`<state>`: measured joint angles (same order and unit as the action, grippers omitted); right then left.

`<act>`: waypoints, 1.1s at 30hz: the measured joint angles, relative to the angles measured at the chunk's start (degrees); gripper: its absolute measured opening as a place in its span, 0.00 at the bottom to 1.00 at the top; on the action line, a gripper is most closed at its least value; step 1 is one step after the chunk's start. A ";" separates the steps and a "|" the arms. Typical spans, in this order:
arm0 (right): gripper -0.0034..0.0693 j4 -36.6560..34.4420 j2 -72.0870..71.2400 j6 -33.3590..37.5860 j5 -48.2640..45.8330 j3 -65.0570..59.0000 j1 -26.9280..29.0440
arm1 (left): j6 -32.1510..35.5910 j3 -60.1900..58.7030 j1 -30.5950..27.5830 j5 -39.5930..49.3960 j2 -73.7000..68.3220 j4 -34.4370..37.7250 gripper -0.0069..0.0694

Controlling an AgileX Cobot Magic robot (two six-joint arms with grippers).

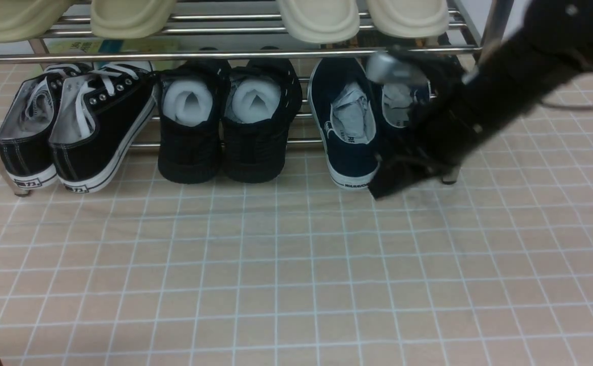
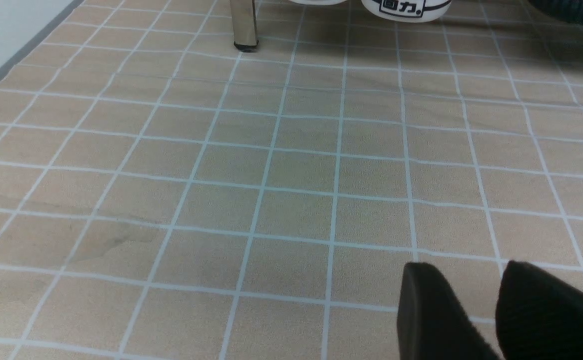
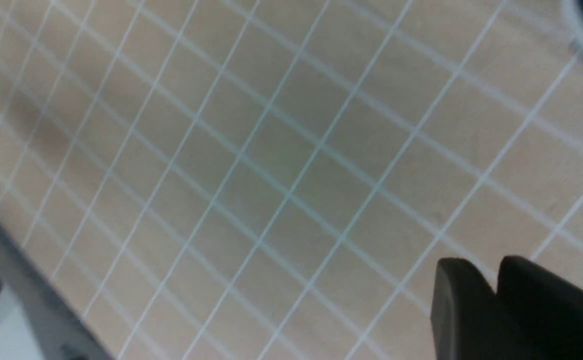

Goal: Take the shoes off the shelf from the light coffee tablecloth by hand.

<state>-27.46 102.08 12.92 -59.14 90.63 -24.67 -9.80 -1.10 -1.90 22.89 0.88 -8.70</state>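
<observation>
The shoes [image 1: 350,127] are the dark blue pair with white soles. They sit on the bottom row of the shelf [image 1: 225,54], at the end by the right hand [image 1: 393,183]. One shoe shows well, just to the left of that hand and a little behind it. The other shoe [image 1: 403,101] is right behind the hand and its blurry arm, so most of it is hidden.

The right hand is raised above the light coffee tablecloth [image 1: 276,264] that covers the surface, just in front of the heels. In the right wrist view its two fingers [image 3: 456,305] are pressed together with nothing between them. Only a tiny bit of a blue shoe shows there, off at the edge, so I think the hand is not aimed at the shoes yet.

The left hand [image 2: 476,280] has its fingers a little apart and holds nothing. It is a good way in front of the shelf leg [image 2: 244,25] and the black lace-up sneakers [image 2: 406,7], well apart from the blue pair. So the right hand is much nearer.

Each blue shoe lies long-ways from front to back. The heel faces the hand, and the toe points away, in under the bar (the open top with paper inside faces up). I think the hand must open, grab a heel edge, and pull straight back along that line.
</observation>
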 joint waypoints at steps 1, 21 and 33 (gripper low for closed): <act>0.26 0.64 0.10 -0.42 0.20 0.37 -0.22 | 0.00 0.00 0.00 0.00 0.00 0.00 0.41; 0.67 19.87 11.25 -12.25 26.98 5.23 -5.85 | 0.00 0.00 0.00 0.00 0.00 0.00 0.41; 0.28 18.86 15.42 -12.30 31.04 5.29 -5.85 | 0.00 0.00 0.00 0.00 0.00 0.00 0.41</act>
<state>-8.60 117.50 0.62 -28.10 95.91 -30.53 -9.80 -1.10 -1.90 22.89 0.88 -8.70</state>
